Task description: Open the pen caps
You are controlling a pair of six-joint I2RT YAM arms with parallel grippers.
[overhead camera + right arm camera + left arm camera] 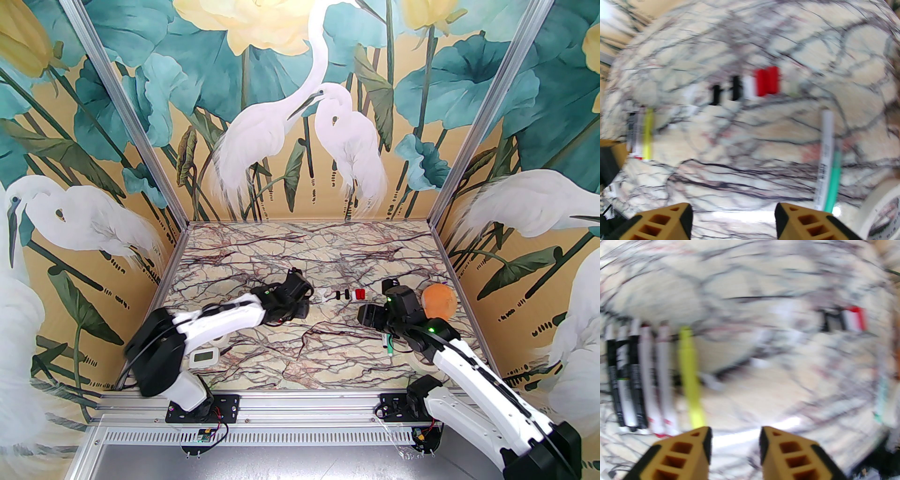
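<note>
The marble-patterned table top (281,370) carries everything, and both arms hang over its middle with nothing in them: the left gripper (735,431) has its yellow fingers parted a moderate way, while the right gripper (733,207) stands wider, each over bare marble. Toward the right edge sits a rounded orange object (439,302), and closer to the near right corner a roll of cream tape (879,201). On the left half lies a tidy row of slim markers (646,371), black-and-white, white and one yellow, side by side. Just beside the tape lie a white-barrelled marker (826,145) and a green-barrelled marker (835,173), close against each other. The small plastic pen caps (347,294), two black, a whitish one and red ones, lie loose in a short line about the middle of the table, between the two grippers and apart from any barrel. Most of the job looks done to me. The wrist pictures are blurred, so I cannot tell whether the pair by the tape is capped. If one is, I would have the right gripper take its barrel mid-length and square across, the left pinch the cap alone, and the two pull straight along the barrel without bending it
</note>
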